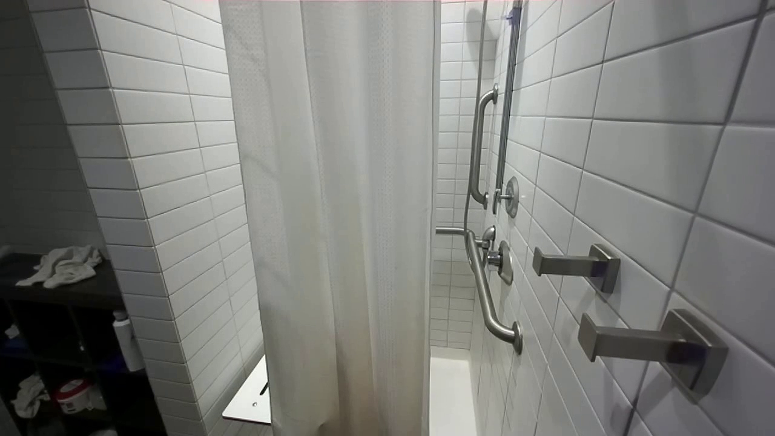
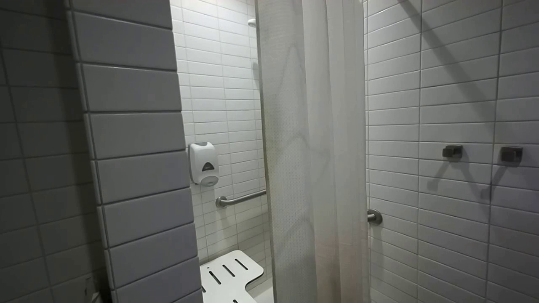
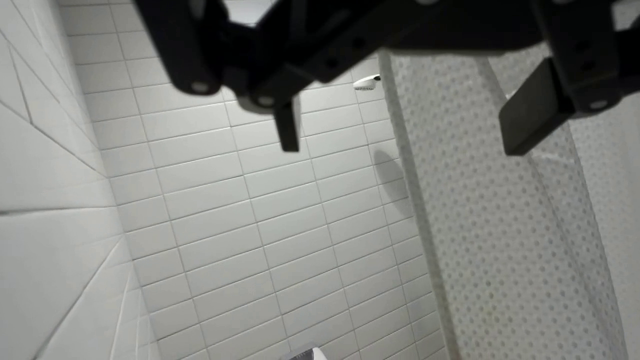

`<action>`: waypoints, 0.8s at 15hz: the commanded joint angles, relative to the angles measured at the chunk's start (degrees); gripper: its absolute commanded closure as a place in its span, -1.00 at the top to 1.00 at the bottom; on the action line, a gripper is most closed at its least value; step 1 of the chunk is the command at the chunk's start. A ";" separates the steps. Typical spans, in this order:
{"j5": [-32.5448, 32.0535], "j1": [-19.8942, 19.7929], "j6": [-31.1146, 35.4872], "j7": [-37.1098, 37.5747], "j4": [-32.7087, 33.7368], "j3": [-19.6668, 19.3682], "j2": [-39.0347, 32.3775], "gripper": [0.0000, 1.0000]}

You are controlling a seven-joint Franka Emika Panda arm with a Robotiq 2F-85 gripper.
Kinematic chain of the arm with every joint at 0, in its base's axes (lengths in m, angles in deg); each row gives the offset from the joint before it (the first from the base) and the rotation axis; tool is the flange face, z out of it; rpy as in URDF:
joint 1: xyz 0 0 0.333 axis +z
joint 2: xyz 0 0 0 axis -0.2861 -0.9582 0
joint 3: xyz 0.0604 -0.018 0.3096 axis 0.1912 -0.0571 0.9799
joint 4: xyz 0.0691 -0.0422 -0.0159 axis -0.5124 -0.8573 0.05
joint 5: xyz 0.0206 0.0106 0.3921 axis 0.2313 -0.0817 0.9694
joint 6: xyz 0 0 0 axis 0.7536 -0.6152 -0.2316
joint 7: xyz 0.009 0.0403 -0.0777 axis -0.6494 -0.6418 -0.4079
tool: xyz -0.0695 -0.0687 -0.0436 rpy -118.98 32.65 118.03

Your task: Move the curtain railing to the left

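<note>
Shower curtain, edge seen between parted fingers, folds behind one, contact unclear

The gripper is presenting black, angular links.
Pale round pin heads are marking the link ends at upper left and upper right of the frame; small dark holes are dotting the links. At upper right, a fingertip pad is showing a flat, block-shaped, dark grey face; its upper-left counterpart is appearing narrow.
</note>
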 commanded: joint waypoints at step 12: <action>-9.66 9.57 -7.90 -1.06 24.40 -7.57 -19.00 0.50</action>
